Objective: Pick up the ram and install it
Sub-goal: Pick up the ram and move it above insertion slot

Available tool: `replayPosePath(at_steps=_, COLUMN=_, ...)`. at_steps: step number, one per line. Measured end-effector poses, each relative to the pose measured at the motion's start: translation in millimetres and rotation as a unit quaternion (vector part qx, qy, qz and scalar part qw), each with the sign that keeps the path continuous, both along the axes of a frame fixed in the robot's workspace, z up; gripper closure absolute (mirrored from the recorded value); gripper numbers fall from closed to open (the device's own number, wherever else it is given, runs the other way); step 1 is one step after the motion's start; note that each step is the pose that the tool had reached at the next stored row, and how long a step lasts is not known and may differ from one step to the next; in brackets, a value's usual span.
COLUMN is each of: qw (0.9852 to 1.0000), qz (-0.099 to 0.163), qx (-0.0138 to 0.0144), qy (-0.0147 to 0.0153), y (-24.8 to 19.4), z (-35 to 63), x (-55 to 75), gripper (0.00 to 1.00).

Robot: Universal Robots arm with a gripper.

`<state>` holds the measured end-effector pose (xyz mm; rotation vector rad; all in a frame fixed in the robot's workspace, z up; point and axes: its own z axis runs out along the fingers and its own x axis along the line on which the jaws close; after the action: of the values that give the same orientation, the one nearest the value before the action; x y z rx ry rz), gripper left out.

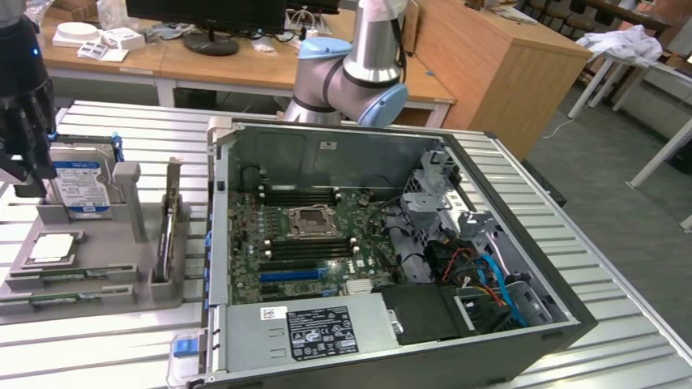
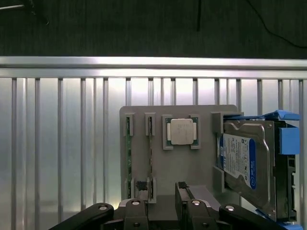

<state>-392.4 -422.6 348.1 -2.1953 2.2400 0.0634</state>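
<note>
The jaws hang released over the ram [image 2: 150, 158], slotted in a grey holder [image 2: 192, 167]; the hard drive's [image 2: 242, 163] blue-white label is unreadable.

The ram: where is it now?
The ram sits slotted in the grey tray, at the exterior view's left of the computer case, beside the CPU.

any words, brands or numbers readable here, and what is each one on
None can be read as words.
hard drive label, blue and white: print too small.
black label on the power supply: print too small.
white sticker beside it: blurred.
CPU lid: markings too faint.
</note>
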Motion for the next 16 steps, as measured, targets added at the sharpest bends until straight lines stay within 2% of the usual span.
replayPosePath(at_steps=16, qw=0.9999, qz=0.007, qx=-0.0008, qy=-0.0089, y=0.0, z=-19.7, x=0.0, gripper=0.64)
